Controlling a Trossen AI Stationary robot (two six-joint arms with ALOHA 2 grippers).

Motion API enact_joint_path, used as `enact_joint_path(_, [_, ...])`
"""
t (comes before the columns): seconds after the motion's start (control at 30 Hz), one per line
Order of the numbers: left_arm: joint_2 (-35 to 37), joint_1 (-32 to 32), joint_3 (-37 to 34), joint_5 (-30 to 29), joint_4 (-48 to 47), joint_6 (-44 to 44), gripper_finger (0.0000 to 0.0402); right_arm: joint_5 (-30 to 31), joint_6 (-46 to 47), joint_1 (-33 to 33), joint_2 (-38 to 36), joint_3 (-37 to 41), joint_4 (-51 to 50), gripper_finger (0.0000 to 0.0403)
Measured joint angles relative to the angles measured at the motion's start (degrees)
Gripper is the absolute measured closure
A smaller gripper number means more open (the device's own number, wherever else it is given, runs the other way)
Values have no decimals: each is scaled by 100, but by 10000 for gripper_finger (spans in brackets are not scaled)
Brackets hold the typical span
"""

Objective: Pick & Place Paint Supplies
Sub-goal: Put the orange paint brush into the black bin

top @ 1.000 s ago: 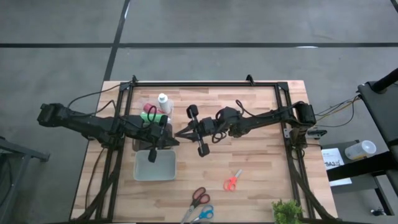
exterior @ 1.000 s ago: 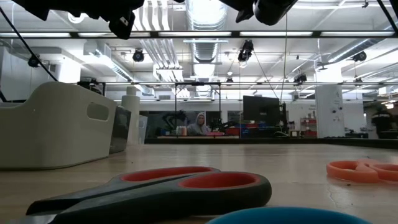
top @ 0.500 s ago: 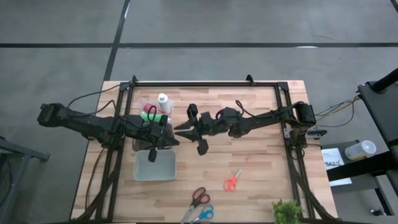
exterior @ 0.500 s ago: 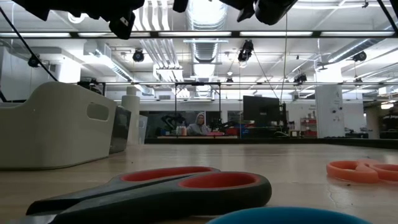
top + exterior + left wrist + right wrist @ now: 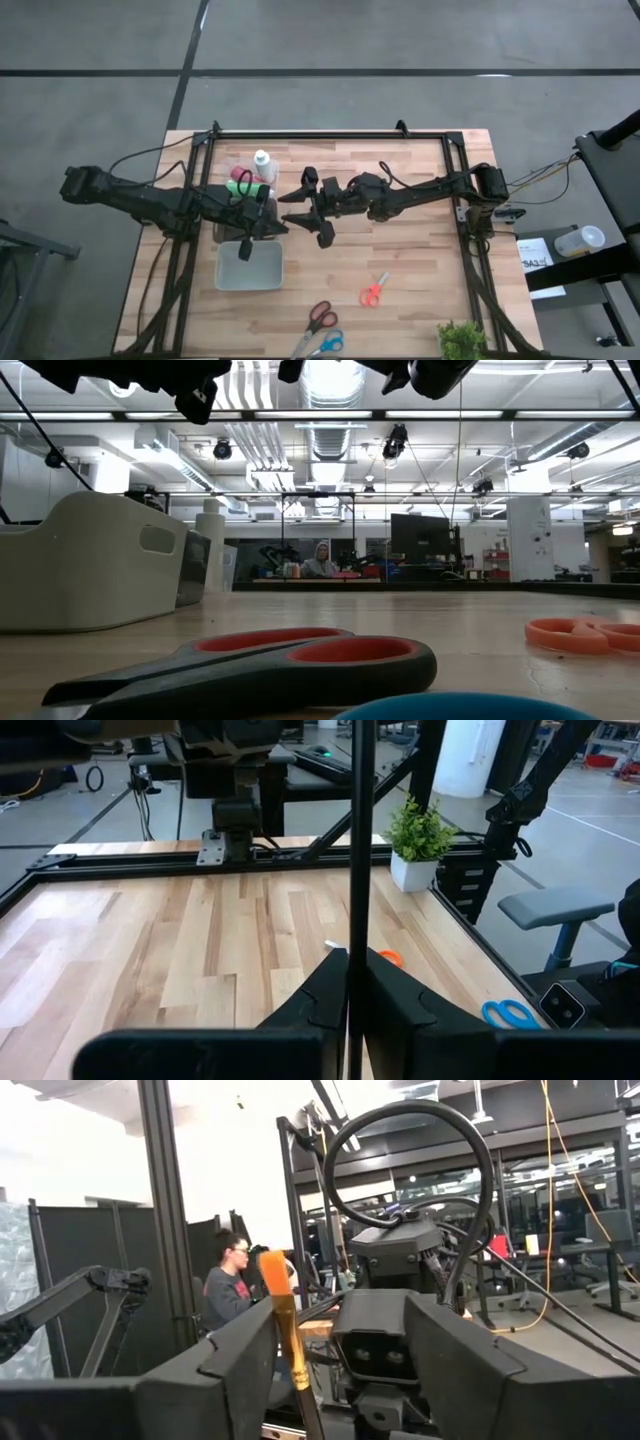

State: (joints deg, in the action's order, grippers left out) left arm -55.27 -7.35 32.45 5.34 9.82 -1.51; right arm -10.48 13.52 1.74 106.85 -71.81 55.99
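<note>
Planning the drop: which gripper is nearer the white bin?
Left. The left gripper hangs over the white bin; the right gripper is off toward table centre.

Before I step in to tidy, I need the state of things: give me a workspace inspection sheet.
Surface: wooden table in a black frame.
Job's things: white bottle, green bottle and red bottle clustered beside the left arm; one brush in the left gripper.
Clutter: pale bin; orange scissors, red scissors, blue scissors; potted plant at a corner.
Grippers: left gripper's jaws shut on the brush; right gripper faces it, jaws open.
Cables: loops on the right arm.
Surroundings: a person beyond the table.
</note>
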Motion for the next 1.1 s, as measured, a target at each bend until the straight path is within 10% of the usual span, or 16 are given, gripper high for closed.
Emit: enact_joint_path(1.1, [2,-6,4,4,-84,-43,372,883,-452,25,-750,417,-3,188])
